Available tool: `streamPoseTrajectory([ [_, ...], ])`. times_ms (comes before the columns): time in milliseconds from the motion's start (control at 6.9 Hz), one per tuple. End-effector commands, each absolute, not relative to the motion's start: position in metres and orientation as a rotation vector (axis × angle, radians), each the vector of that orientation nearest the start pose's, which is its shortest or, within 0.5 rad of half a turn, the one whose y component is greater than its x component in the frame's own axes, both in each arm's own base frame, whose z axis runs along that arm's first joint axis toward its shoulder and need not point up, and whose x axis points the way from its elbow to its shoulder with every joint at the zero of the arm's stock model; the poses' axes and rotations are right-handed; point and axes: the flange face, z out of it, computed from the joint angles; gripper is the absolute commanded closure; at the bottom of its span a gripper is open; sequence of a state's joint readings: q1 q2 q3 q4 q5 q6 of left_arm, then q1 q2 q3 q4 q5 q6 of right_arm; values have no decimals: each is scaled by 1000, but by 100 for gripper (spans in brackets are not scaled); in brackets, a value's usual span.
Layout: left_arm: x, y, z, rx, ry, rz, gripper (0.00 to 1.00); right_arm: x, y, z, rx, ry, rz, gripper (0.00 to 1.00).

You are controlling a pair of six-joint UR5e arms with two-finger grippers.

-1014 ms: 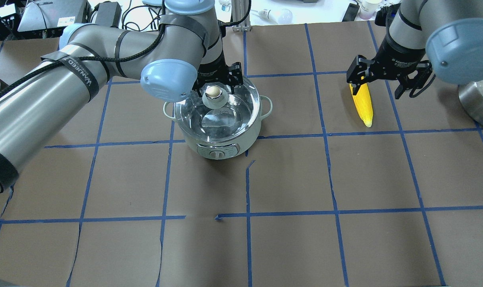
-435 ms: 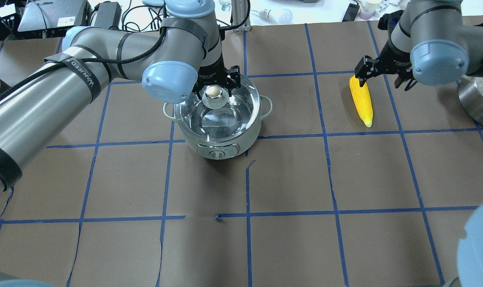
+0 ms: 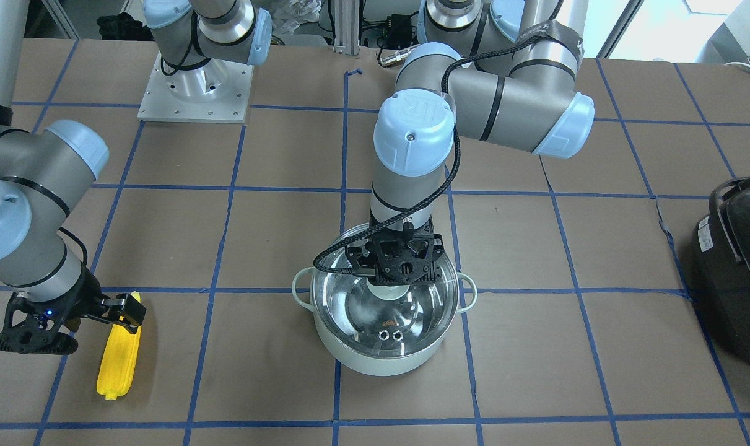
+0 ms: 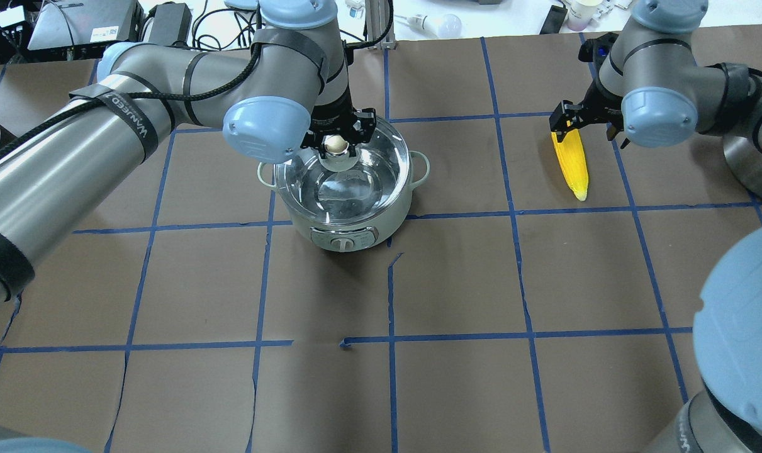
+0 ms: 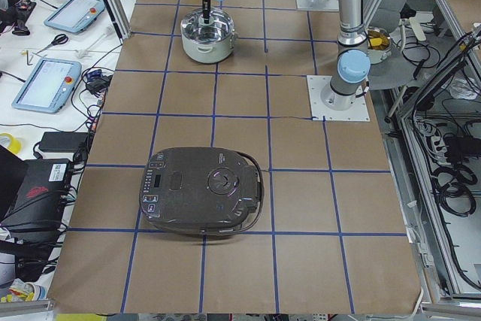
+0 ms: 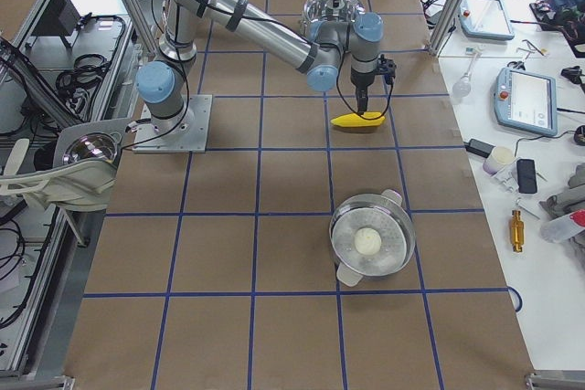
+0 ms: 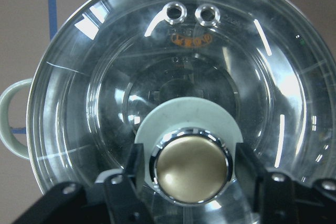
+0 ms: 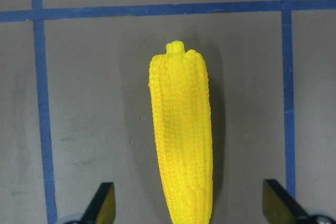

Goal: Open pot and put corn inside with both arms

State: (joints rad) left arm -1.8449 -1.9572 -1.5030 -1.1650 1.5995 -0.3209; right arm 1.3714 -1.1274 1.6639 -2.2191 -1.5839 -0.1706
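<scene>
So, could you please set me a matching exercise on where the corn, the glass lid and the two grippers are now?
1 corn
2 glass lid
3 left gripper
4 right gripper

a closed on the pot
b flat on the table
c open over the corn's thin end
d either side of the lid's knob

Pairs: 1-b, 2-a, 3-d, 4-c.

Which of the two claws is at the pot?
The left gripper, straddling the beige lid knob; the right gripper hangs open over the corn.
</scene>
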Motion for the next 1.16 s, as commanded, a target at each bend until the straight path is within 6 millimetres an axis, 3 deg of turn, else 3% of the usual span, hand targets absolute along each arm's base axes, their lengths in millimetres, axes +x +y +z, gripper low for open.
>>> streamPoseTrajectory([
  [0, -294, -583, 358, -79, 3149, -180, 57, 3, -654, 222, 21, 3170, -171, 0],
  [290, -266, -584, 406, -105, 3145, -178, 58, 2, -656, 205, 1, 3167, -135, 0],
  [580, -176, -602, 420, -123, 3120, -124, 62, 2, -658, 179, -2, 3164, -101, 2],
  [725, -131, -609, 422, -152, 3115, -110, 62, 2, -658, 179, -2, 3165, -96, 26],
  [870, -97, -612, 410, -192, 3111, -75, 66, 1, -657, 179, -28, 3177, -85, 99],
  [1014, -48, -621, 389, -131, 3109, -87, 68, 0, -660, 188, -28, 3179, -109, 100],
])
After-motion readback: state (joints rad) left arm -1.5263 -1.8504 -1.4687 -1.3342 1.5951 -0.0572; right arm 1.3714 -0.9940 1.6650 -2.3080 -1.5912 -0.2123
